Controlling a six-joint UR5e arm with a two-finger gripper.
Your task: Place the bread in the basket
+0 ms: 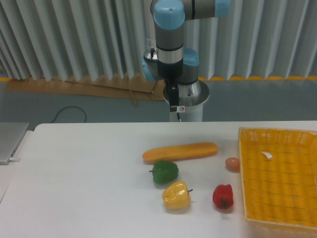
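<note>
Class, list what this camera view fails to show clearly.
- Gripper: not in view; the arm shows only its upper joints.
- Basket: right side and near corner cut off by the frame edge.
- White tag in the basket: too small to read.
- Table: near edge cropped.

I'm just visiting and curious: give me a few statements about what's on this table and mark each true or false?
1. The bread lies on the table, outside the basket. True.
2. The green pepper sits inside the basket. False: it is on the table, just in front of the bread.
3. The red pepper is near the basket's left rim. True.
4. The end effector is gripping the bread. False: nothing touches the bread.
</note>
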